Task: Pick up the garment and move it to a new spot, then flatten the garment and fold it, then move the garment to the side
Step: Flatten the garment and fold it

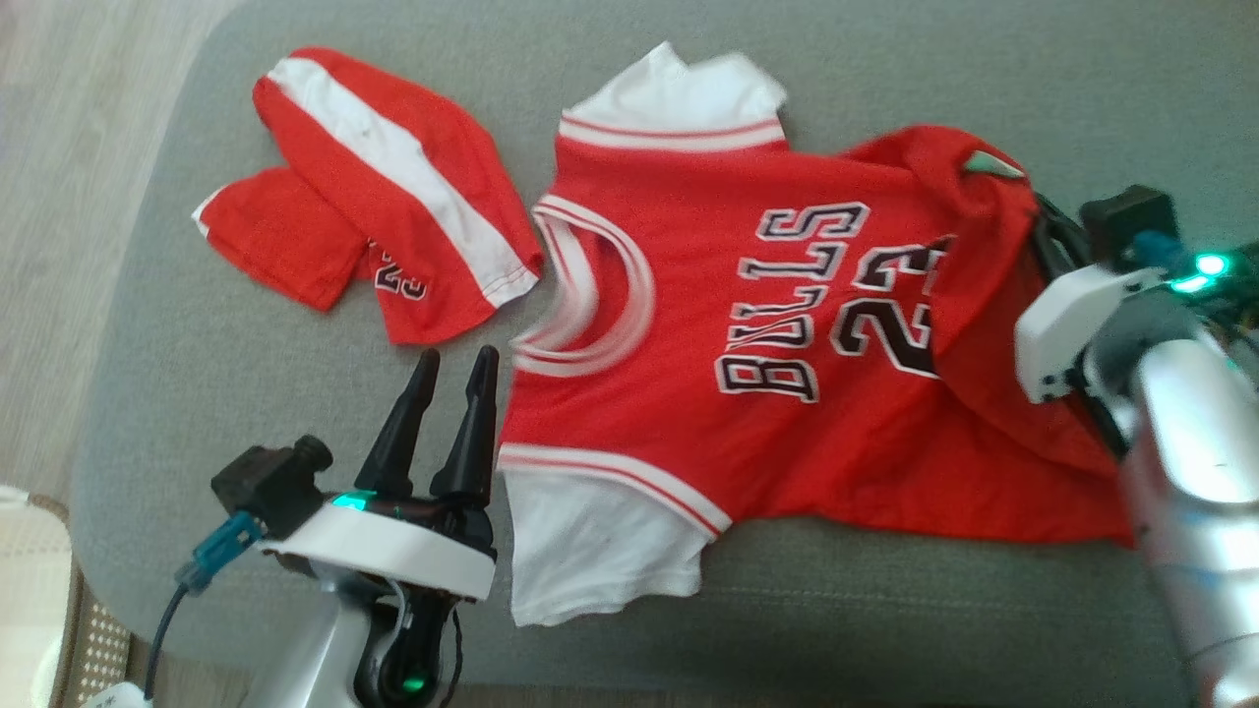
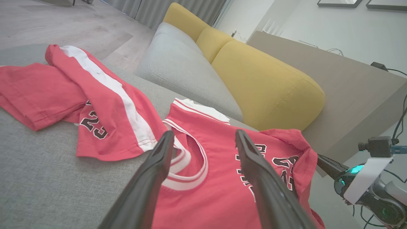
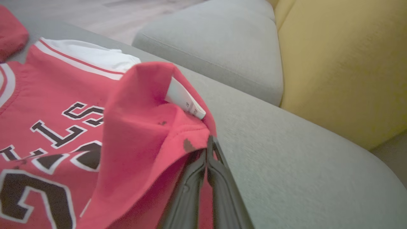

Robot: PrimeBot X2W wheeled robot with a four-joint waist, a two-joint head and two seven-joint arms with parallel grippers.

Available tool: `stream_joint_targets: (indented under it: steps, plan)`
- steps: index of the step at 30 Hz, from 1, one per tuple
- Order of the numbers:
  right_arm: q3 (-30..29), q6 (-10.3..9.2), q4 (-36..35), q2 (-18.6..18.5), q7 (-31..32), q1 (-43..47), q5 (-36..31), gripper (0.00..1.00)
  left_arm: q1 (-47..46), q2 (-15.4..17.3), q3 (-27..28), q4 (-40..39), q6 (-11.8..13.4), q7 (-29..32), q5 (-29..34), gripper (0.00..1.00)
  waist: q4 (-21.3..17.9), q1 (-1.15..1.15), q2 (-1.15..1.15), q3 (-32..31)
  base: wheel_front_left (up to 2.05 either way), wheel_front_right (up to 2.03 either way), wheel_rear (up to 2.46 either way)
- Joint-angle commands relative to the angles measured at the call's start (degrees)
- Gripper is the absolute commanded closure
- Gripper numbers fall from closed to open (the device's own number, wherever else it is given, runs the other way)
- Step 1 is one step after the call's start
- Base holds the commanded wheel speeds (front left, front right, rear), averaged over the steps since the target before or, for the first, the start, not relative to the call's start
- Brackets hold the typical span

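**Q:** Which step are you on?

**A:** Flattening, I reckon. My right gripper (image 3: pixel 208 141) is pinched tight on the Bulls jersey (image 1: pixel 748 324) hem at 3 o'clock. The left gripper (image 1: pixel 457 359) is spread, idle beside the collar (image 1: pixel 590 295) at 7. The jersey's mostly flat on the grey sofa cushion (image 1: pixel 885 79), with the shorts (image 1: pixel 393 236) at 10. Next I'd let go of the hem.

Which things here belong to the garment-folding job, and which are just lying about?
Job: red jersey on the grey seat; right gripper, shut on it; left gripper, open beside it.
Lying about: red shorts with white stripe; yellow cushions.
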Motion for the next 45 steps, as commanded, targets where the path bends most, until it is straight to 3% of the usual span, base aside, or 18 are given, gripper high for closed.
stream_joint_targets:
  steps: [1,3,6,9,10,15,16,17,18,27,32,37,45]
  plan:
    - [0.63,-0.02,-1.86,-1.92,3.79,-0.25,2.14,1.0,-0.92,0.21,2.46,-1.51,-0.35,-0.7,0.45,0.0,-0.75,0.0,0.0,-1.21,0.0,0.0,0.0]
    - [0.9,-0.02,-1.53,-2.5,6.32,-0.24,3.73,1.0,-0.78,0.14,2.42,-1.5,-0.35,-0.7,0.47,0.0,-0.76,0.0,0.0,-1.47,0.0,0.0,0.0]
    - [5.25,-0.02,-0.92,-4.66,15.29,-0.3,9.69,1.0,-0.45,-0.03,2.34,-1.63,-0.35,-0.7,0.47,0.0,-0.71,0.0,0.0,-1.91,0.0,0.0,0.0]
    - [10.44,-0.02,-2.87,-8.2,23.22,-0.76,17.78,1.0,-0.31,-0.21,2.32,-1.85,-0.35,-0.7,0.36,0.0,-0.53,0.0,0.0,-1.85,0.0,0.0,0.0]
    - [12.33,-0.02,-5.64,-10.87,26.33,-1.34,23.07,1.0,-0.31,-0.36,2.27,-1.98,-0.35,-0.7,0.29,0.0,-0.41,0.0,0.0,-1.66,0.0,0.0,0.0]
    - [12.69,-0.02,-11.18,-15.85,29.04,-2.55,29.67,1.0,-0.4,-0.67,2.19,-2.16,-0.35,-0.7,0.15,0.0,-0.1,0.0,0.0,-1.13,0.0,0.0,0.0]
    - [12.13,-0.02,-11.66,-16.34,28.81,-2.75,29.92,0.87,-0.44,-0.71,2.18,-2.16,-0.35,-0.7,0.13,0.0,-0.05,0.0,0.0,-1.04,0.0,0.0,0.0]
    - [11.32,-0.02,-11.94,-16.63,28.22,-3.0,29.8,0.33,-0.49,-0.75,2.2,-2.16,-0.35,-0.7,0.1,0.0,-0.01,0.0,0.0,-0.94,0.0,0.0,0.0]
    - [9.66,-0.02,-11.78,-16.72,27.05,-3.41,29.17,0.0,-0.57,-0.78,2.25,-2.17,-0.35,-0.7,0.07,0.0,0.01,0.0,0.0,-0.82,0.0,0.0,0.0]
    - [-0.52,-0.02,-10.67,-12.03,17.2,-4.48,13.83,0.0,-1.12,-0.99,2.43,-2.19,-0.35,-0.7,0.03,0.0,-0.16,0.0,0.0,-0.13,0.0,0.0,0.0]
    - [-4.17,-0.02,-12.98,-7.95,15.33,-2.52,6.98,0.0,-1.16,-0.89,2.45,-2.03,-0.35,-0.7,0.32,0.0,-1.28,0.0,0.0,-0.14,0.0,0.0,0.0]
    - [-8.09,-0.02,-17.41,-3.63,13.45,1.4,4.46,0.0,-1.31,-0.9,2.89,-2.15,-0.35,-0.7,0.49,0.0,-2.5,0.0,0.0,-0.65,0.0,0.0,0.0]
    - [-8.66,-0.02,-26.88,6.14,9.19,14.2,8.53,0.0,-0.23,-1.04,3.66,-2.66,-0.35,-0.7,1.02,0.0,-4.54,0.0,0.0,-1.41,0.0,0.0,0.0]
